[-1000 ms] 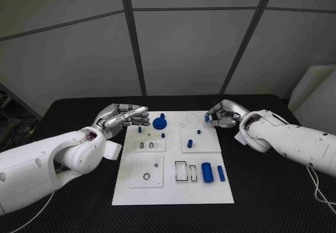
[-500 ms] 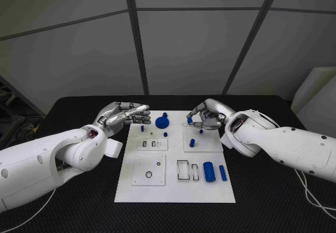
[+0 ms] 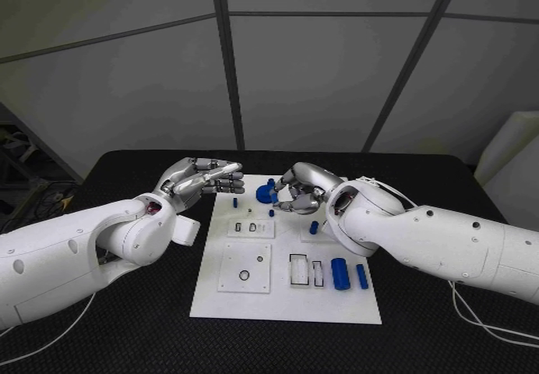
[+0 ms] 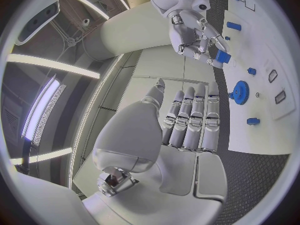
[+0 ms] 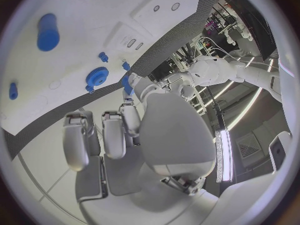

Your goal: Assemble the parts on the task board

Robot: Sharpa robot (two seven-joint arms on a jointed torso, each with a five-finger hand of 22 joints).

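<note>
Right hand pinches small blue part above task board far edge; left hand partly open, holding nothing. Cylinders near right edge unplaced; assembly early.

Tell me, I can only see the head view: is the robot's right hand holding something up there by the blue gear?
Observer: Yes. The left wrist view shows the right hand pinching a small blue part between its fingertips.
Operator: Is it touching the gear?
Observer: No. In that view the blue gear sits on the task board, clearly apart from the hand and the part it holds.
Operator: What about the left hand?
Observer: Its own wrist view shows the left hand holding nothing, with its fingers side by side.
</note>
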